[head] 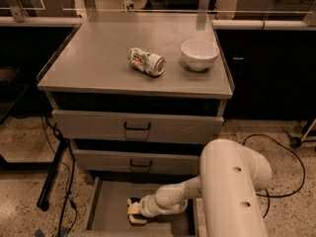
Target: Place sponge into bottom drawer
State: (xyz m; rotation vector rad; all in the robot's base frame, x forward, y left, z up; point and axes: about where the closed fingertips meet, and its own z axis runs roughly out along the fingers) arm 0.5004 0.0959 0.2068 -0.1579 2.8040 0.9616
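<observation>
Down inside the open bottom drawer (111, 209), the hand (139, 212) sits against the sponge (132, 207) near the drawer floor; its grip cannot be told. Above that drawer, a can (146, 61) and bowl (199, 54) rest on the surface (98, 58)

The white arm's end effector (141, 209) sits low inside the open grey metal bottom drawer (106, 207), the pale yellow sponge (134, 215) at its tip, while well above it a crushed printed can (146, 61) and white bowl (199, 54) rest on the grey tabletop (94, 58).
</observation>
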